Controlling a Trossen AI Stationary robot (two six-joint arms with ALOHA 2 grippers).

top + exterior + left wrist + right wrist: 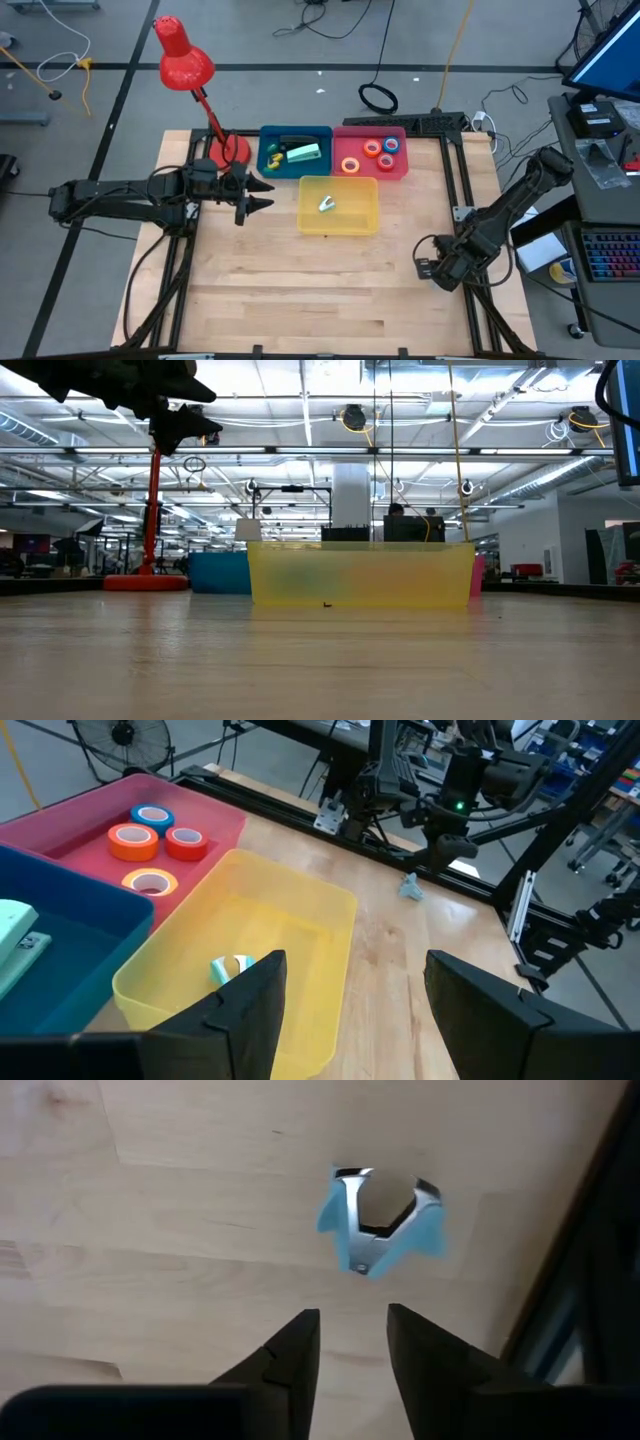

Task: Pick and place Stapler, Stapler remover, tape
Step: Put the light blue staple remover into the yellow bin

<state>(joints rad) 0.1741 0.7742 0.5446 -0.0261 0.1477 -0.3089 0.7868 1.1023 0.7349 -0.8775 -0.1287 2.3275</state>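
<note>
Stapler remover point(378, 1228), blue-handled with metal claws, lies flat on the bare wood of the surface point(300, 290) near its right edge, close to the black frame rail; the left wrist view shows it as a small blue piece point(411, 887) under the far arm. Right tool point(352, 1342) hangs directly over it, fingers parted by a narrow gap, holding nothing, with the remover just beyond the fingertips and not touching them. In the high view the right tool point(432, 268) sits at the right front of the surface, well apart from the bins. Three bins stand at the back centre: blue bin point(268, 135) holding a pale green stapler point(303, 153), pink bin point(400, 172) holding the tape rolls, namely blue point(152, 816), orange point(133, 841), red point(185, 842) and yellow point(149, 881), and yellow bin point(360, 222) in front of them with another small stapler remover point(327, 204) inside. Red desk lamp point(185, 62) stands at the back left, its base beside the blue bin. Left tool point(258, 195) hovers above the surface just left of the yellow bin, fingers spread wide and empty. Nothing lies between the right tool and the remover.
</note>
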